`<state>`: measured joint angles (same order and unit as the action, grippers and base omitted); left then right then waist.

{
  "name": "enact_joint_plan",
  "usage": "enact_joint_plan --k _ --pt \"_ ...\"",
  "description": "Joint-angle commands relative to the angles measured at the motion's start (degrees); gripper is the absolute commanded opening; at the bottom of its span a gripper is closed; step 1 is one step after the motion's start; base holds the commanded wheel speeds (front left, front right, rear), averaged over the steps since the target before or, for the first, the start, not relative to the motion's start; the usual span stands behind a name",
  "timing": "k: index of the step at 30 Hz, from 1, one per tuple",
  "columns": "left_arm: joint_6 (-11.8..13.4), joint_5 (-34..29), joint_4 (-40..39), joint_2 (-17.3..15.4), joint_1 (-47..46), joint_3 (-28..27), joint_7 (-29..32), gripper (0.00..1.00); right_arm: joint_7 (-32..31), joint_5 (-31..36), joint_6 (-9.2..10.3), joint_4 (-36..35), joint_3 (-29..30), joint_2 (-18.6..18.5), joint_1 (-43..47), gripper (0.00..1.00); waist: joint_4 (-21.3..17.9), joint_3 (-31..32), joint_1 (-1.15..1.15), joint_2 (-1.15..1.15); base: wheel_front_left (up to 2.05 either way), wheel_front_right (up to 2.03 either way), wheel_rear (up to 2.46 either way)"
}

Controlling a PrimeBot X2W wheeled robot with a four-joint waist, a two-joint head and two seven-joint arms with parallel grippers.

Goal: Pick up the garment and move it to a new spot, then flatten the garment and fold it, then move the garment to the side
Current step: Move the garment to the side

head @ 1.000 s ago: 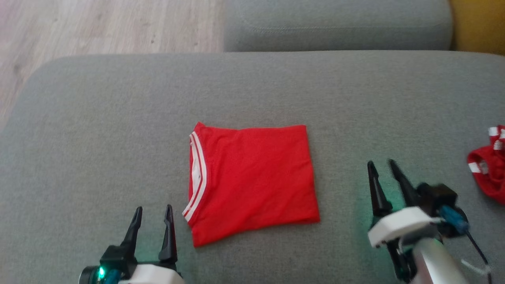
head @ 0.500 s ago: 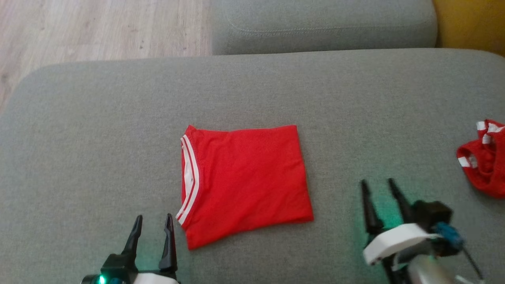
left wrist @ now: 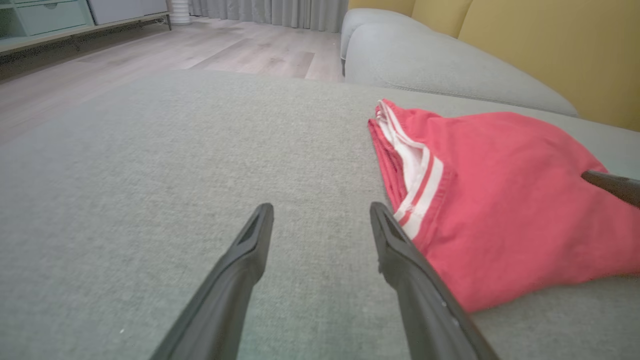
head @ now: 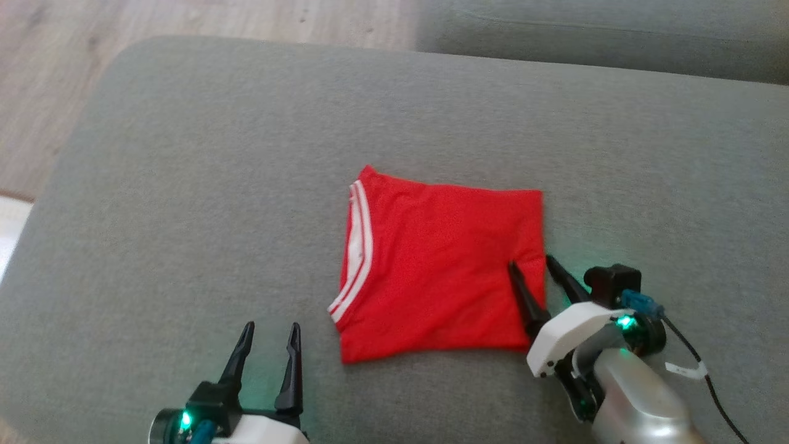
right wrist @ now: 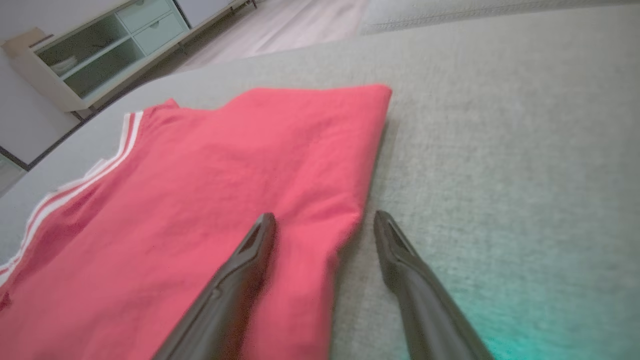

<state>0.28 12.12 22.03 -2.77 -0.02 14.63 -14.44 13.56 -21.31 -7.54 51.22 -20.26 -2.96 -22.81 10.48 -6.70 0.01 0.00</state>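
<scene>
Your left gripper (head: 271, 327), fingers parted and empty, is just left of the folded red T-shirt (head: 437, 271), which lies flat on the grey sofa cushion (head: 185, 185). Your right gripper (head: 529, 262), fingers spread, straddles the shirt's right edge, with one finger over the cloth.

folded red garment (head: 441, 271) on grey sofa cushion (head: 185, 185)

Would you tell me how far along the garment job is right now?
Done: the red garment lies flattened and folded into a rectangle on the grey cushion. In hand: the right gripper, open, straddles its right edge, one finger over the cloth, one over the cushion; the left gripper is open beside the striped edge, apart from it. Left: closing on the garment and moving it to the side.
</scene>
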Motion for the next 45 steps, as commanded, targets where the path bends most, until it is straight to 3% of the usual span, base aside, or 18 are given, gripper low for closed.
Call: enact_joint_plan --k 1,3,7,11,24,29,36,45 --pt "0.48 0.12 -1.13 -0.1 -1.22 -2.11 -0.56 1.0 -1.52 -1.78 0.05 1.96 -2.32 0.08 -1.2 0.67 2.56 -0.67 -0.01 0.0 0.0 0.0 0.0" --pt "0.42 -0.1 -1.06 -0.1 -0.7 -2.6 -0.56 1.0 -1.71 -3.08 0.05 3.95 -3.38 0.08 -1.55 0.0 2.84 -0.43 -0.01 0.0 0.0 0.0 0.0" --pt "0.47 -0.33 -1.01 -0.1 0.19 -3.55 -0.56 1.0 -0.08 -3.09 0.05 6.4 -3.16 0.08 -2.14 0.0 1.99 0.4 -0.01 0.0 0.0 0.0 0.0" --pt "0.26 0.22 -1.13 -0.1 0.91 -3.94 -0.56 1.0 1.17 -1.25 0.05 8.97 -1.94 0.08 -2.09 0.0 -2.28 1.78 -0.01 0.0 0.0 0.0 0.0" --pt "0.21 2.28 -1.69 -0.1 -2.87 -2.07 -0.56 1.0 1.42 3.11 0.05 5.57 1.02 0.08 0.66 0.0 -26.99 1.33 -0.01 0.0 0.0 0.0 0.0" --pt "0.12 2.76 -1.44 -0.1 -4.21 -1.04 -0.56 1.0 1.43 2.42 0.05 3.08 -0.64 0.08 1.1 0.0 -34.36 0.15 -0.01 0.0 0.0 0.0 0.0" --pt "0.02 1.92 -0.86 -0.1 -5.94 -0.19 -0.56 1.0 1.43 2.45 0.05 0.68 -0.67 0.08 -0.36 0.0 -37.98 -1.78 -0.01 0.0 0.0 0.0 0.0" --pt "-0.16 0.13 0.51 -0.1 -7.12 0.05 -0.56 1.0 1.43 9.61 0.05 -1.82 1.66 -2.23 -12.65 0.0 -35.66 -5.18 -0.01 0.0 0.0 0.0 0.0"
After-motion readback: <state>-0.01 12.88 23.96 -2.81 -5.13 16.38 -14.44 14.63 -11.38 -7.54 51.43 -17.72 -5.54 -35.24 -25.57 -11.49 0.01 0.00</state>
